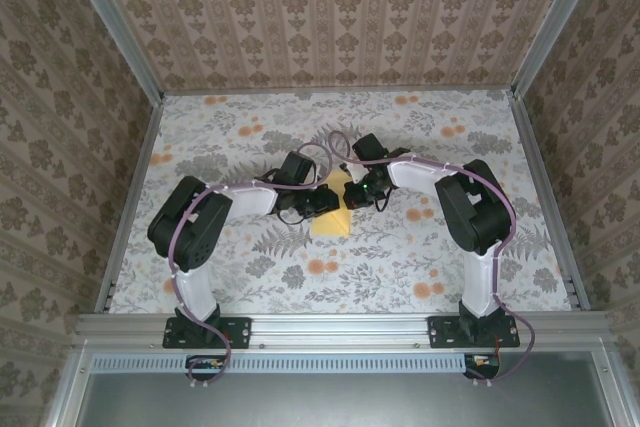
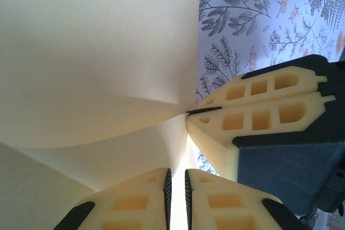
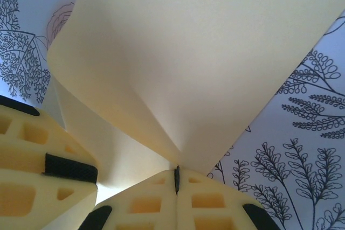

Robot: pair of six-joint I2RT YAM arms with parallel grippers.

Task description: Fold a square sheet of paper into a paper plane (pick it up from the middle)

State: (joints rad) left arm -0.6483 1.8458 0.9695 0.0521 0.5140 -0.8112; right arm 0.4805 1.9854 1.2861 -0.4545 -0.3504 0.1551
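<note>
Foam fingers (image 2: pixel 156 192) of the left gripper (image 2: pixel 176 187) are part open at the square sheet of paper (image 2: pixel 97 52), which stands buckled at the middle of the floral table (image 1: pixel 400 267); the right gripper (image 3: pixel 177 179) is clamped on the same sheet there.

Top view: both grippers cover the middle of the square sheet of paper (image 1: pixel 333 226); I see its near and far parts. The left gripper (image 1: pixel 318 203) and right gripper (image 1: pixel 357 194) are too small here for me to read their jaws. Left wrist: the sheet runs off the top and left edges; my fingers (image 2: pixel 129 203) are cut by the bottom edge. Right wrist: sheet cropped at the top, fingers (image 3: pixel 145 206) at the bottom. I cannot tell whether the lines fanning from the pinch are creases or soft bends.
</note>
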